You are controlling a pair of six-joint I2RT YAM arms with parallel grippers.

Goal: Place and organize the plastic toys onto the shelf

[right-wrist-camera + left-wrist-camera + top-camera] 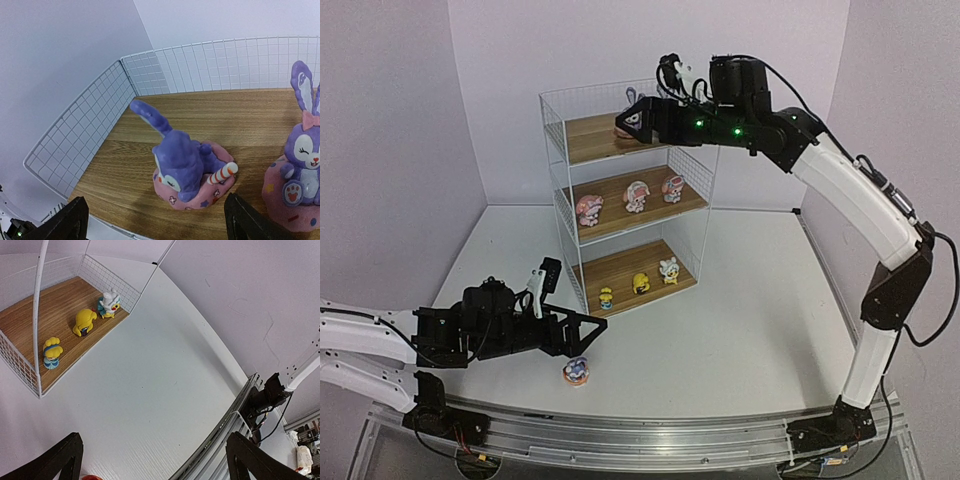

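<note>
The shelf (692, 205) carries three pink-white toys (637, 196) on its middle board and three yellow ones (641, 283) on the bottom board (35, 315). On the top board (240, 110) a purple bunny (192, 170) leans forward on its pink base, and a second bunny (302, 165) stands upright to its right. My right gripper (157, 222) hangs open at the board's front edge, its fingers apart from the leaning bunny. Another purple bunny (576, 372) stands on the table. My left gripper (588, 338) is open just above and behind it, holding nothing.
Wire mesh walls (80, 140) close the sides and back of each shelf level. A metal rail (650, 425) runs along the table's near edge, with the arm bases on it. White table (750, 320) spreads to the right of the shelf.
</note>
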